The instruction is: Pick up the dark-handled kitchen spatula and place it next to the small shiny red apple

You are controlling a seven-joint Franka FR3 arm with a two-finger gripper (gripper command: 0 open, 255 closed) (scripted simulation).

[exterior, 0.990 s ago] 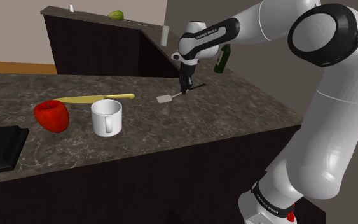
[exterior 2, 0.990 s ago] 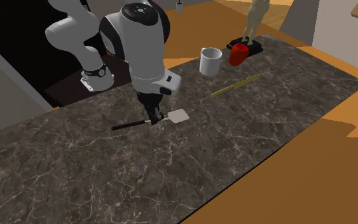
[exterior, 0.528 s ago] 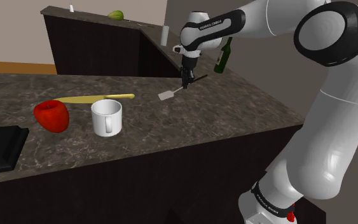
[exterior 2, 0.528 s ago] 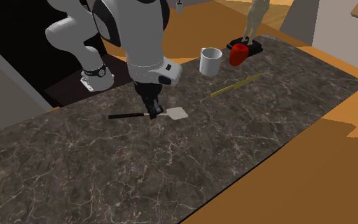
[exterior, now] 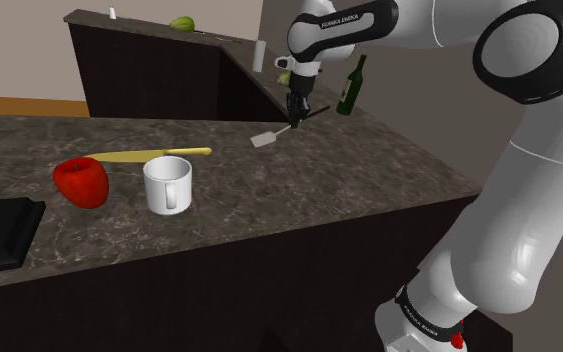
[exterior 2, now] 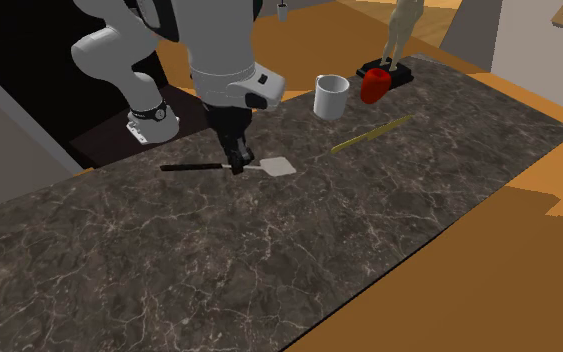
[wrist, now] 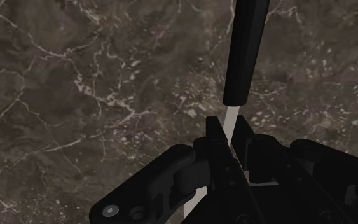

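Black pincer (exterior 2: 237,168) clamps spatula (exterior 2: 280,167) mid-shaft, frame centre-left, over dark marbled table (exterior 2: 389,230); white mug (exterior 2: 330,96), red apple (exterior 2: 375,85) upper right.

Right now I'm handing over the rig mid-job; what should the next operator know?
Gripper: shut on the spatula, clasping its pale shank between dark handle and blade.
Spatula: seemingly just off the counter, by the green bottle.
Apple: far along the counter, beside the white mug.
Done: grasp. Left: carry past the mug, set down beside the apple.
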